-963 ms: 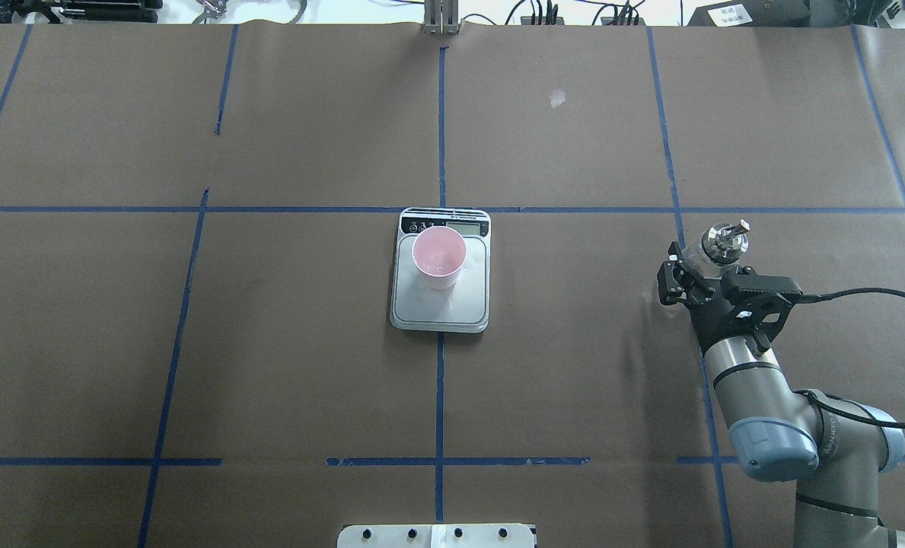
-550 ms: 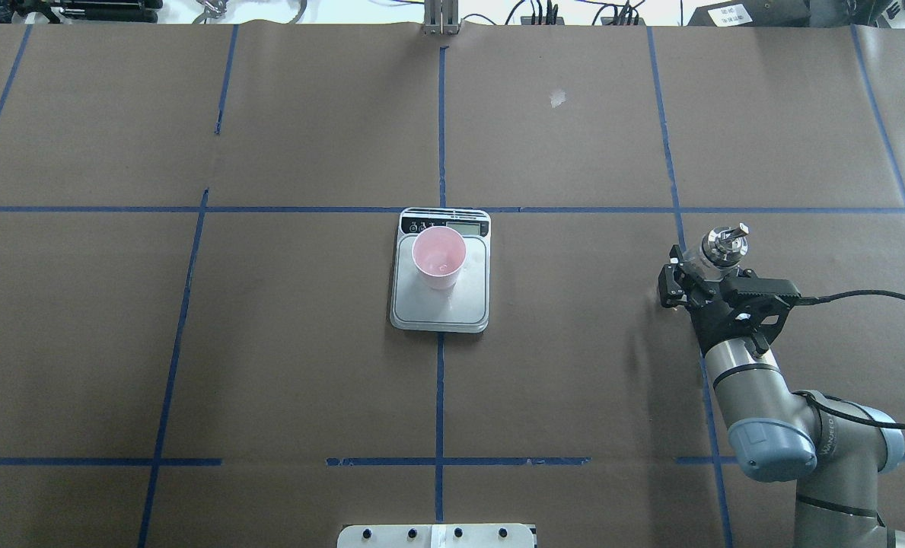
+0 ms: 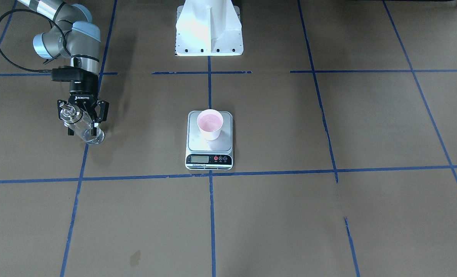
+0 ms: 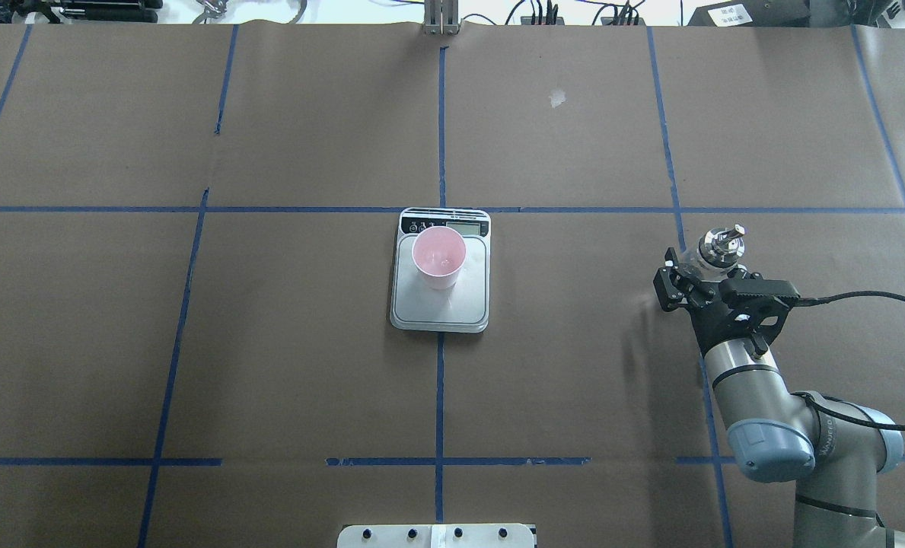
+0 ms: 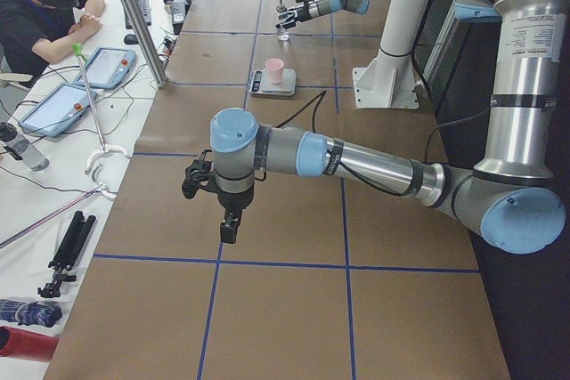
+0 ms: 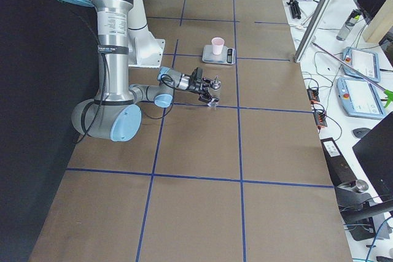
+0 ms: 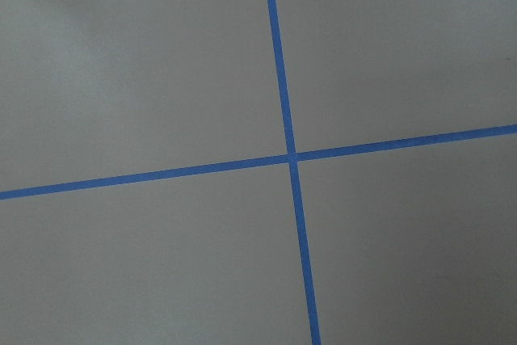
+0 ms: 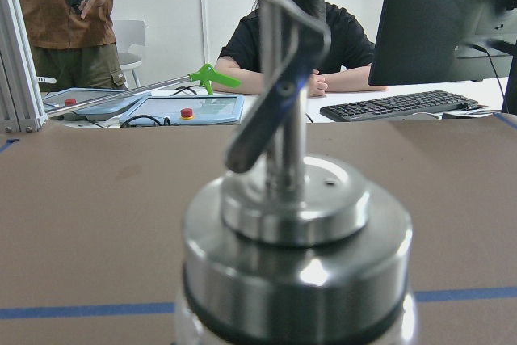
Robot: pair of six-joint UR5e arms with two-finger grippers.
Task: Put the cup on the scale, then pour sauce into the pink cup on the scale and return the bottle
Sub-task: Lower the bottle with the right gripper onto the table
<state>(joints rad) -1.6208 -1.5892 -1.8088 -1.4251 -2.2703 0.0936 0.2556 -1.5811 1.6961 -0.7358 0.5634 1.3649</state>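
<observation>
The pink cup (image 4: pixel 438 255) stands upright on the silver scale (image 4: pixel 441 313) at the table's middle; it also shows in the front view (image 3: pixel 210 123) on the scale (image 3: pixel 209 147). My right gripper (image 4: pixel 694 268) is shut on the clear glass bottle (image 4: pixel 718 247) with the metal spout, far right of the scale. In the front view the bottle (image 3: pixel 79 125) is upright between the fingers, its base at or just above the table. The right wrist view shows its metal collar (image 8: pixel 295 240) close up. My left gripper (image 5: pixel 191 181) shows only in the left side view; I cannot tell if it is open.
Brown paper with blue tape lines (image 4: pixel 441 396) covers the table. The robot's white base (image 3: pixel 209 29) stands at the near edge, in front of the scale. Operators sit and stand past the far edge (image 8: pixel 299 30), with tablets and a keyboard. The left wrist view shows only a tape cross (image 7: pixel 291 157).
My right gripper has lowered the bottle towards the table and shifted slightly left. The cup and the scale have not moved.
</observation>
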